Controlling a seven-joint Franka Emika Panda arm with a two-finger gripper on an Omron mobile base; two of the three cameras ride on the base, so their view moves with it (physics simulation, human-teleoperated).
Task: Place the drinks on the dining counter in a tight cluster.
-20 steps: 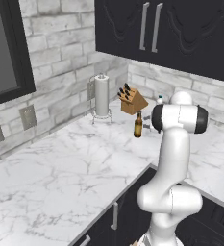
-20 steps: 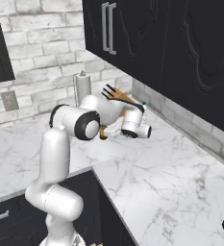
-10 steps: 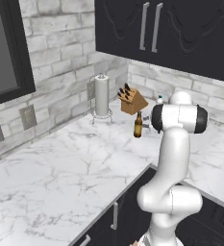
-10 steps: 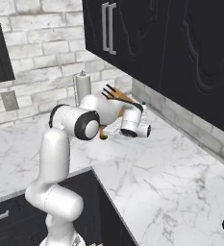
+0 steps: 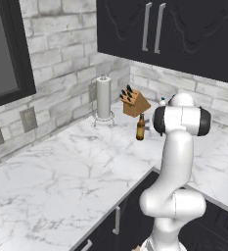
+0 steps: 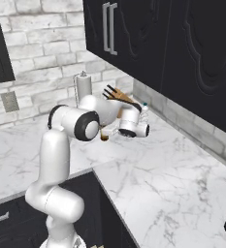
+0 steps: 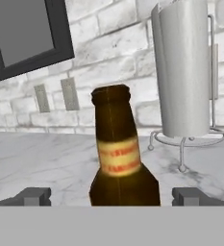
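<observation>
A brown glass bottle [image 7: 118, 153] with a pale label stands upright on the marble worktop [image 5: 61, 166], close in front of the hand. My gripper [image 7: 112, 196] is open, and its fingertips [image 7: 34, 196] stand wide on either side of the bottle's lower body without touching it. The same bottle [image 5: 140, 127] stands left of the arm's dark elbow in the left base view. A clear water bottle with a teal cap [image 6: 144, 112] stands behind the hand near the wall, its cap [image 5: 163, 102] just showing past the arm. The dining counter is out of view.
A paper-towel roll on a wire stand [image 5: 103, 98] and a wooden knife block [image 5: 135, 103] sit in the worktop's corner, just behind the brown bottle. Dark upper cabinets [image 5: 154, 29] hang above. The brick wall carries outlets [image 7: 69, 93].
</observation>
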